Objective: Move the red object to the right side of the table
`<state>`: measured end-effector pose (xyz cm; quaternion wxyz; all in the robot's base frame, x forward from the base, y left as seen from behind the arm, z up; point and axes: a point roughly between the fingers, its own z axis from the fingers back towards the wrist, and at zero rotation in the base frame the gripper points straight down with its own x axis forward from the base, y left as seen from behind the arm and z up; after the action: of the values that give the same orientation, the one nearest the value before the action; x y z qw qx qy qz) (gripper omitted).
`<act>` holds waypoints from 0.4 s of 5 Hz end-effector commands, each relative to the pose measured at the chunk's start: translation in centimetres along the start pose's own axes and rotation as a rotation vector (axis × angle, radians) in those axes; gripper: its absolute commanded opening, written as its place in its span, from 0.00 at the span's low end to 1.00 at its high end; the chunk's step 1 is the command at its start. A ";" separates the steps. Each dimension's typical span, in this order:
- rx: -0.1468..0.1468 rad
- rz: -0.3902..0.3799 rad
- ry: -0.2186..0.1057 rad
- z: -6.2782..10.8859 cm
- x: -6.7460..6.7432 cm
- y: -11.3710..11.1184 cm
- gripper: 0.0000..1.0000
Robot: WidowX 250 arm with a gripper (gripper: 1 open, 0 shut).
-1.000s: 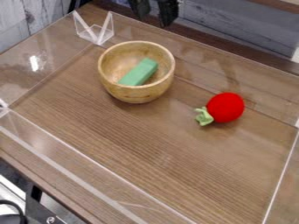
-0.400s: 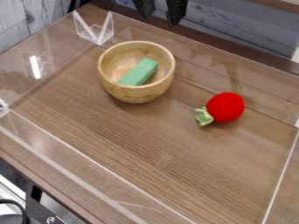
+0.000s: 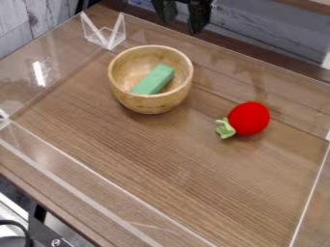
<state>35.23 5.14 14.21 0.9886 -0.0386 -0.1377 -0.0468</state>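
Observation:
The red object (image 3: 249,118), a small round toy fruit with a green leafy stem on its left, lies on the brown wood-grain table (image 3: 168,169) right of centre. My gripper (image 3: 182,13) hangs at the top edge of the view, above the far side of the table and well behind the red object. Its two dark fingers (image 3: 164,10) stand apart with nothing between them, so it is open. Most of the arm is cut off by the frame.
A wooden bowl (image 3: 131,96) sits left of centre with a green block (image 3: 154,79) inside it. Clear acrylic walls (image 3: 77,198) edge the table, with a folded clear piece (image 3: 103,31) at the back left corner.
The gripper has drifted slightly to the right and a little lower along the top of the view. The red object and bowl have not moved.

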 end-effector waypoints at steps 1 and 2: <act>0.031 0.010 -0.055 1.3 0.6 1.7 1.00; 0.047 0.068 -0.064 1.5 0.8 3.0 1.00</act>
<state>35.37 7.84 13.79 0.9896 -0.0317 -0.1399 -0.0109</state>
